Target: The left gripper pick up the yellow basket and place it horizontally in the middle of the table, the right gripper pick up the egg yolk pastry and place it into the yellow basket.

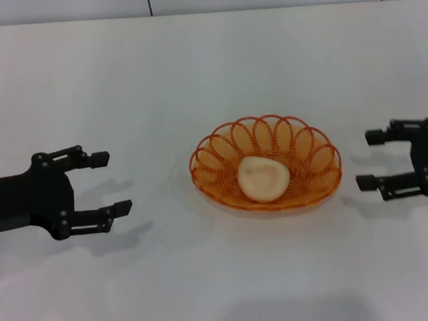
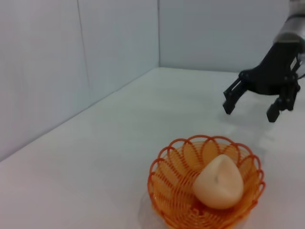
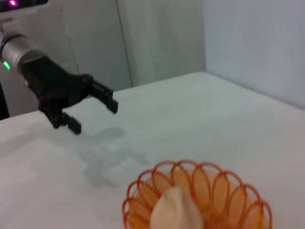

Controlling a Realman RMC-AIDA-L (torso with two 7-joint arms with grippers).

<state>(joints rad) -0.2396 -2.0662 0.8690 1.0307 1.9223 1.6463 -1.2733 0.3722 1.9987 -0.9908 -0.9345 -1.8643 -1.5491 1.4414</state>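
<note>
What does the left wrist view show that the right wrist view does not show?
Only the left wrist view shows the right gripper, open above the table. Only the right wrist view shows the left gripper, also open, with a green light on its arm. Both views share the yellow basket with the egg yolk pastry lying inside it.

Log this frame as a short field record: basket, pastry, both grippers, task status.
basket: yellow basket sits flat near the middle of the table
pastry: egg yolk pastry lies inside the basket
left gripper: left gripper open, empty, apart from the basket on its left
right gripper: right gripper open, empty, apart from the basket on its right
task status: both placements look done
</note>
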